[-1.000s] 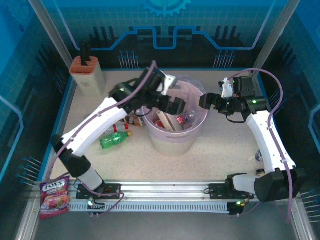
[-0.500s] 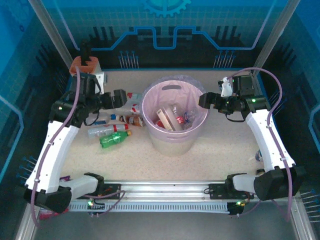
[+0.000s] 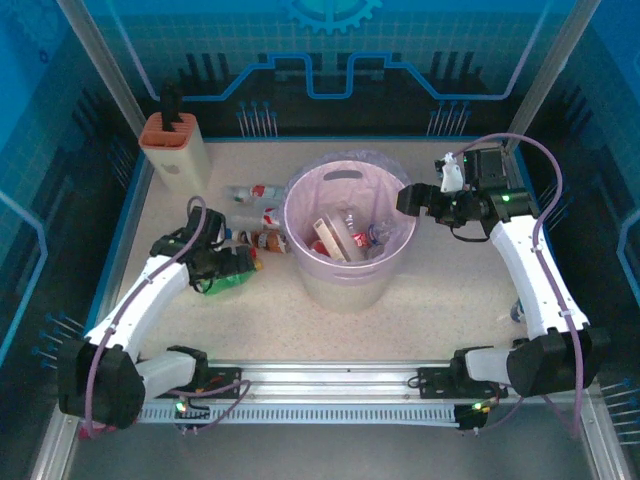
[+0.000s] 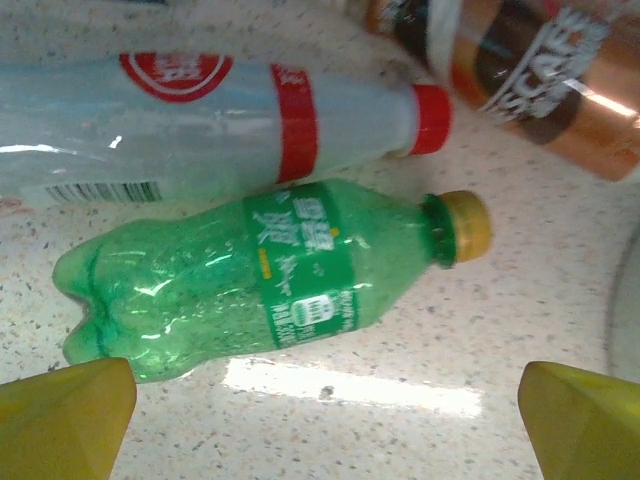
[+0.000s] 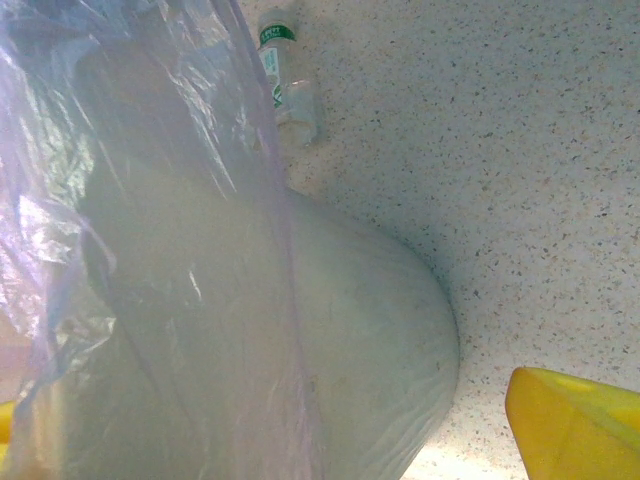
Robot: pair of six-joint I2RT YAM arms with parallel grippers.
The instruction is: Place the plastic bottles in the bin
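The bin (image 3: pixel 350 270), a pale bucket with a pink bag liner, stands mid-table with several bottles (image 3: pixel 345 235) inside. Left of it more plastic bottles lie on the table. In the left wrist view a green bottle (image 4: pixel 270 280) with a yellow cap lies on its side just beyond my open left gripper (image 4: pixel 325 430). A clear red-labelled bottle (image 4: pixel 220 120) is behind it and an amber one (image 4: pixel 540 70) is at the top right. From above, the left gripper (image 3: pixel 238 266) hangs over the green bottle (image 3: pixel 222 285). My right gripper (image 3: pixel 408 200) stands open and empty at the bin's right rim, against its wall (image 5: pixel 350 350).
A beige-and-orange knife block (image 3: pixel 175 150) stands at the back left. Two clear bottles (image 3: pixel 255 192) lie behind the amber one (image 3: pixel 268 240). A small green-labelled bottle (image 5: pixel 285 80) lies on the table beyond the bin. Blue walls fence the table.
The left arm has swung from over the bin out to the left and come down low over the green bottle. Its gripper stays open. The right arm has not moved.
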